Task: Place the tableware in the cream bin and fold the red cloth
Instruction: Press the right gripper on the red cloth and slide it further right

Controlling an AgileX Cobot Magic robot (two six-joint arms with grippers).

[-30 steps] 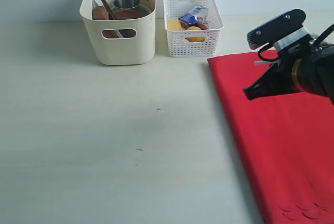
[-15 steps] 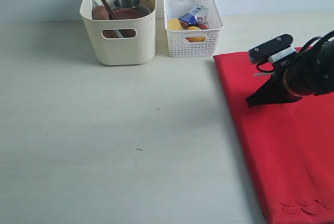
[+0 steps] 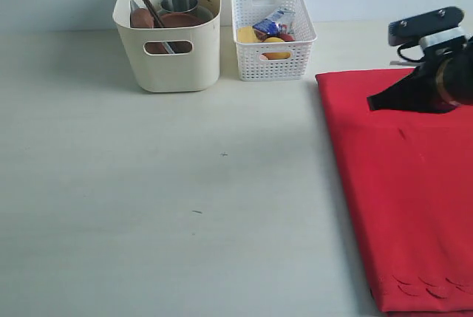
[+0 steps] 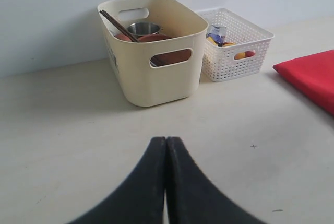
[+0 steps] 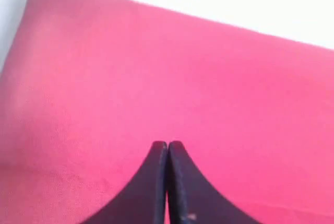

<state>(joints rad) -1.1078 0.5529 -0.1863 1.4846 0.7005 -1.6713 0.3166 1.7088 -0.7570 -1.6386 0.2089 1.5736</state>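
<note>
Dark chopsticks point(image 3: 148, 3) and steel cup point(image 3: 179, 2) sit in the cream bin point(image 3: 168, 66), so sorting looks done; the red cloth point(image 3: 399, 206) lies flat on the surface point(image 3: 185, 206), right side, seemingly folded; the right gripper point(image 3: 372, 103) hovers over its far end, jaws clenched empty; the left gripper point(image 4: 166, 141) idles clenched.

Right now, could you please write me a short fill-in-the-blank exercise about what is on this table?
1. The chopsticks stand in the ____ bin.
2. The basket sits between that bin and the ____ cloth.
3. The right end effector, over the cloth, is ____.
Missing words: cream; red; shut.
</note>
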